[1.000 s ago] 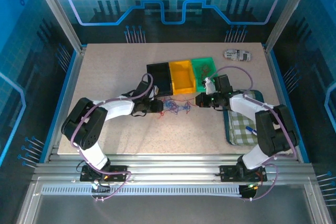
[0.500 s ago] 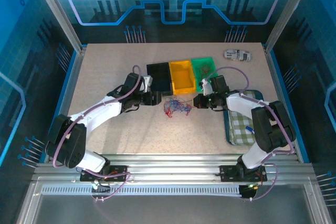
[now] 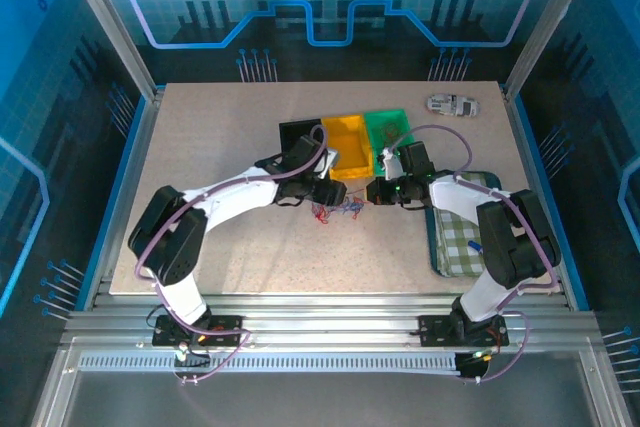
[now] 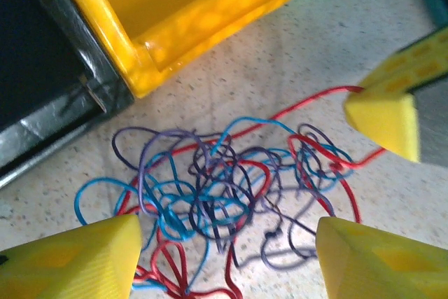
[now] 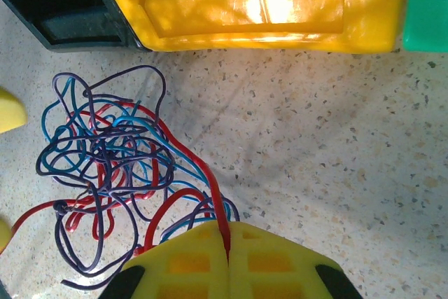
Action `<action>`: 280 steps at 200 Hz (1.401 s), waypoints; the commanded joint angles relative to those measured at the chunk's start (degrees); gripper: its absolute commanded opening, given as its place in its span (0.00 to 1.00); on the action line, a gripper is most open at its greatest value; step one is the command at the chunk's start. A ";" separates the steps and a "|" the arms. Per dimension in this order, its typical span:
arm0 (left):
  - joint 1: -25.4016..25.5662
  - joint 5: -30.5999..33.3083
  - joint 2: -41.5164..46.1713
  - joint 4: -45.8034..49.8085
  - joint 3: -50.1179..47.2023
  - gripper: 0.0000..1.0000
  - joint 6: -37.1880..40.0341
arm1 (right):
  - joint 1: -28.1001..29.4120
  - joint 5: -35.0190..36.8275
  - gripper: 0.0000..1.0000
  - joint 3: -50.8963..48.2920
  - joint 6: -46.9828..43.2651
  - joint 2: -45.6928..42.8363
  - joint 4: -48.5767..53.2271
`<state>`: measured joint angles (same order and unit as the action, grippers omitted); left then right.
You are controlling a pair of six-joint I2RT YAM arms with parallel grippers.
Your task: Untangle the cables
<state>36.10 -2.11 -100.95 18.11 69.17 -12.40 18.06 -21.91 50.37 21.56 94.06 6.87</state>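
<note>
The cables (image 3: 337, 210) are a small tangle of thin red, blue and dark strands on the table just in front of the bins. My left gripper (image 3: 329, 193) hangs over the tangle's left side. In the left wrist view it (image 4: 227, 243) is open, its yellow fingers (image 4: 77, 260) standing either side of the cables (image 4: 210, 187) without holding them. My right gripper (image 3: 376, 192) is at the tangle's right. In the right wrist view it (image 5: 227, 232) is shut on one red strand that runs up out of the cables (image 5: 105, 166).
A black bin (image 3: 298, 137), a yellow bin (image 3: 347, 144) and a green bin (image 3: 390, 129) stand in a row right behind the tangle. A checked cloth (image 3: 465, 232) lies under the right arm. A small pale object (image 3: 452, 104) sits at the back right.
My left gripper has swung right from in front of the black bin to over the tangle, and its jaws have opened wider. The right gripper has stayed put, still shut.
</note>
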 commanded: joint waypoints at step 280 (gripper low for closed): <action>-8.75 14.50 -0.63 4.42 -12.92 0.00 -11.25 | -14.74 25.15 0.00 -10.29 9.43 -22.13 -2.18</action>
<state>27.99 8.27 -101.60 19.25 57.84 -20.21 4.43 -2.07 41.47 28.77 74.61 5.78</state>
